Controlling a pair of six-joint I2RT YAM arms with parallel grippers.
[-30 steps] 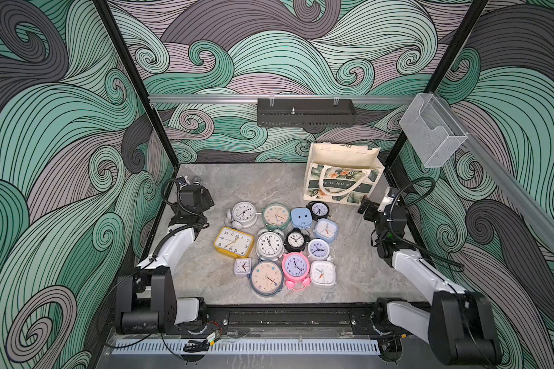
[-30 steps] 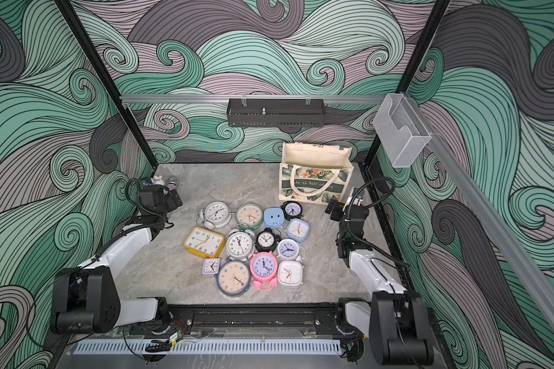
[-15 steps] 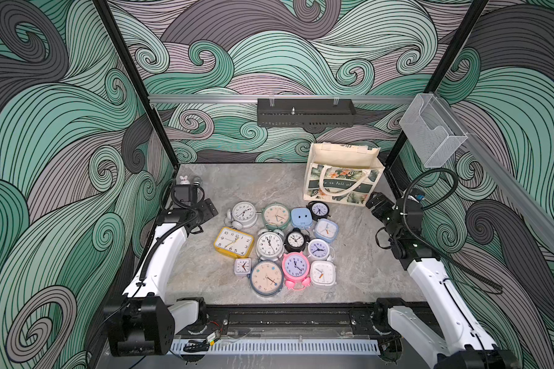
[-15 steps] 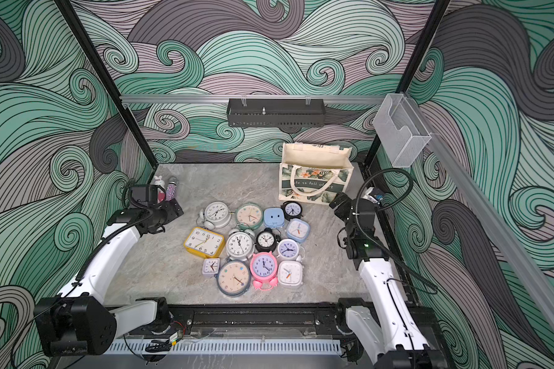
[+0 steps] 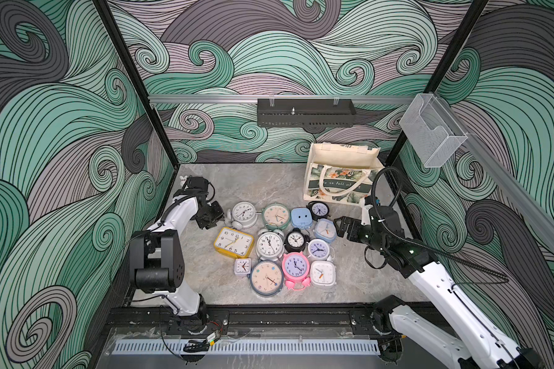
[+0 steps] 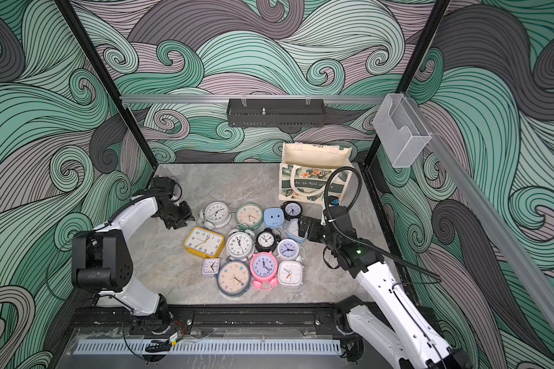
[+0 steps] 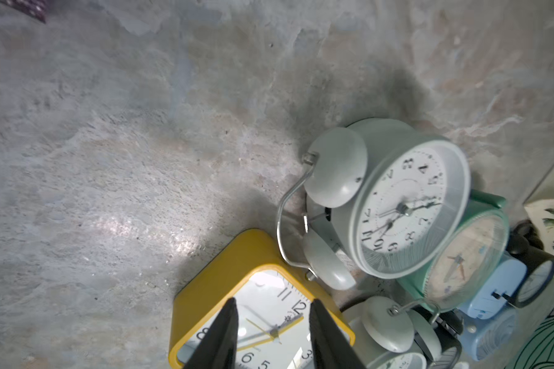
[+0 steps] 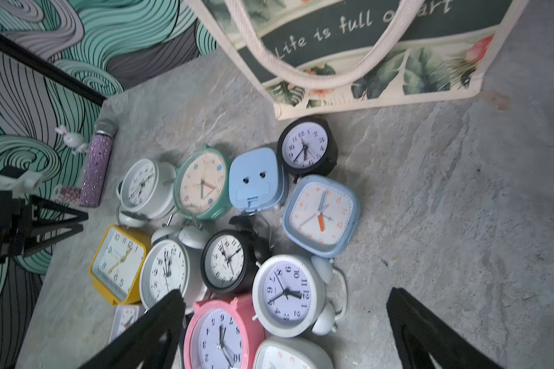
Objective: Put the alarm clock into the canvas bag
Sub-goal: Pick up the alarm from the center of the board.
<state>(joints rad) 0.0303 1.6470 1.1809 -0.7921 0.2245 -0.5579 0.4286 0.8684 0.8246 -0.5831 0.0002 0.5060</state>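
Note:
Several alarm clocks lie in a cluster mid-table. Among them are a yellow square clock point(image 5: 234, 242) point(image 7: 237, 265), a white twin-bell clock point(image 5: 244, 214) point(image 7: 403, 198) and a light blue square clock point(image 5: 326, 230) point(image 8: 322, 215). The canvas bag point(image 5: 333, 191) point(image 6: 307, 185) point(image 8: 397, 64) stands upright at the back right, mouth open. My left gripper point(image 5: 211, 222) point(image 7: 272, 303) hovers by the yellow clock with a narrow gap between its fingers, holding nothing. My right gripper point(image 5: 341, 225) point(image 8: 285, 292) is wide open just right of the light blue clock, above the pile.
A purple glitter microphone point(image 8: 96, 163) and a small white rabbit figure point(image 8: 69, 139) stand at the back left corner. A black rack point(image 5: 304, 111) hangs on the back wall and a clear holder point(image 5: 429, 134) on the right rail. Patterned walls enclose three sides.
Both arms have swung in from the sides toward the clock pile. The left gripper's fingers have drawn closer together. The right gripper stays wide open. Clocks and bag have not moved.

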